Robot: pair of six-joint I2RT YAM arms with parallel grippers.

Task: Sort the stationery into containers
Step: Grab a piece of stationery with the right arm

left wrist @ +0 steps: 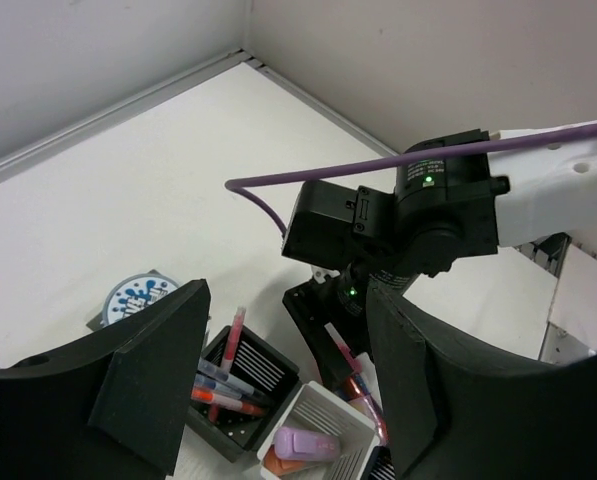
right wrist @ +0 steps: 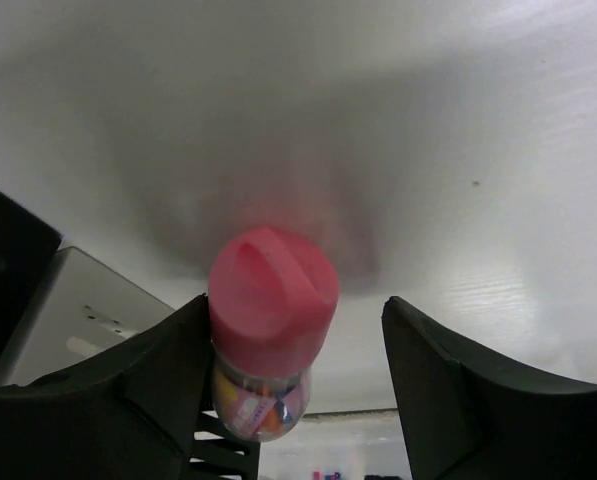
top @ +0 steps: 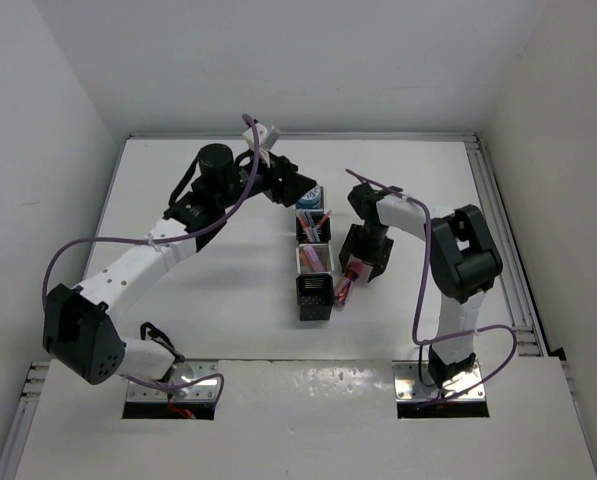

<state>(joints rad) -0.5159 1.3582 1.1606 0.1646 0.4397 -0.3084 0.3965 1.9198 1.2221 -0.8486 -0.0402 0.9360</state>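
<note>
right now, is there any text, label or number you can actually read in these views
No text is legible.
White label on the right arm's black motor housing: too small to read.
Print on the pink-capped marker: blurred.
Blue-and-white tape roll: splatter pattern only, no words.

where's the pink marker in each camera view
Top external: pink marker lies just right of the container row, under the right gripper.
Left wrist: lower middle, slanting down below the right gripper.
Right wrist: centre, cap toward the camera.
Shared landmark: the white cup, left of the marker in every view.
</note>
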